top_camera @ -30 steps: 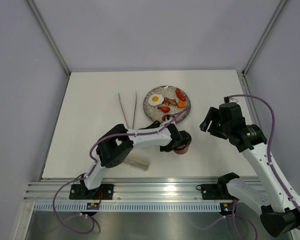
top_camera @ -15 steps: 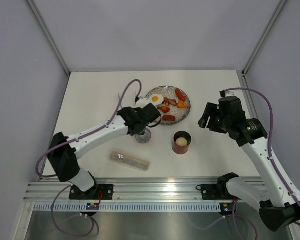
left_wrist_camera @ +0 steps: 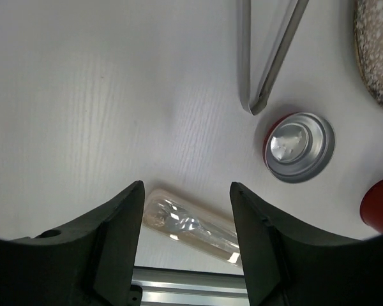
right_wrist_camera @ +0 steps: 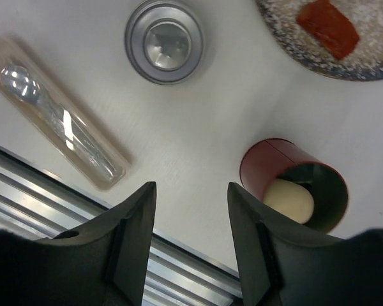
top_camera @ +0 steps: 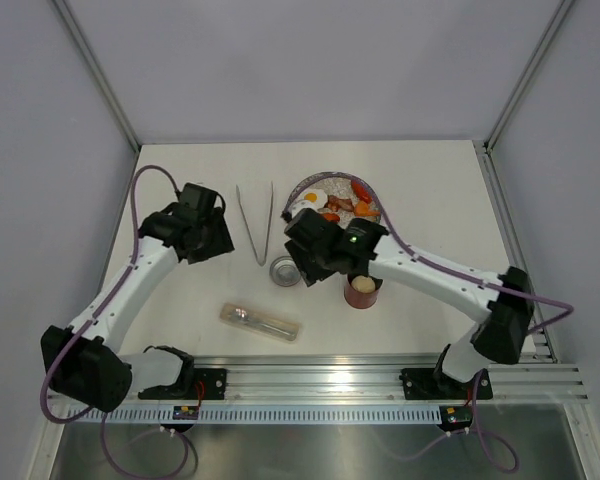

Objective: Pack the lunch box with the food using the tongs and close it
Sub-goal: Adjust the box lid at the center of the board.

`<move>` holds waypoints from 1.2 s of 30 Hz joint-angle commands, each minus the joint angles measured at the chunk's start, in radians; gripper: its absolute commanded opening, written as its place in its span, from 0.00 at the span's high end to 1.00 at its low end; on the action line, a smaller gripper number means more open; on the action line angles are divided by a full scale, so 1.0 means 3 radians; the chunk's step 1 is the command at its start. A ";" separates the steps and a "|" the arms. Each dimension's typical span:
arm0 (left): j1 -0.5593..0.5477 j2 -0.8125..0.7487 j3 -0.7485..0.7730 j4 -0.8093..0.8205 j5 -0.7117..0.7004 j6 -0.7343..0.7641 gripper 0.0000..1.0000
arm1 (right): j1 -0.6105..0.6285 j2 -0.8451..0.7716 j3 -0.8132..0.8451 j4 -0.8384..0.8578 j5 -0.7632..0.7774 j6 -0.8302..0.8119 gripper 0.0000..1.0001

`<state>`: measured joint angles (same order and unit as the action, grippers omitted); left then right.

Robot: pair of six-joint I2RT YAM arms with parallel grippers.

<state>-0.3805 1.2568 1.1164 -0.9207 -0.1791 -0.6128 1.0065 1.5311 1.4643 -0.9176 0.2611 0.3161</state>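
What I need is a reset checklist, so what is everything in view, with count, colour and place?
table: one, white, under everything
plate: one, speckled grey, far centre
fried egg: one, white and yellow, on plate
other food: several pieces, red and orange, on plate, partly hidden
lunch box: one, red, open, just nearer than plate
ball: one, pale, inside lunch box
lid: one, metal inside up, left of lunch box
tongs: one, silver, left of plate
spoon case: one, clear, near edge
left arm: one, white and black, jaws open, empty
right arm: one, same colours, jaws open, empty
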 commanded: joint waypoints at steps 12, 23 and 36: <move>0.0645 -0.0646 -0.0080 -0.0091 0.0336 0.0115 0.40 | 0.0424 0.1548 0.0840 0.0507 -0.0047 -0.0404 0.41; 0.0675 -0.0763 -0.0229 -0.0076 0.0372 0.0176 0.41 | 0.0408 0.2096 0.0963 0.0691 0.0116 -0.0501 0.44; 0.0675 -0.0825 -0.0351 -0.0014 0.0484 0.0176 0.42 | 0.0367 0.2071 0.0877 0.0799 0.0198 -0.0486 0.54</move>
<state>-0.1833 1.0317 1.0214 -0.9497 -0.0692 -0.5751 1.1263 2.1857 1.7092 -0.7036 0.2924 0.1787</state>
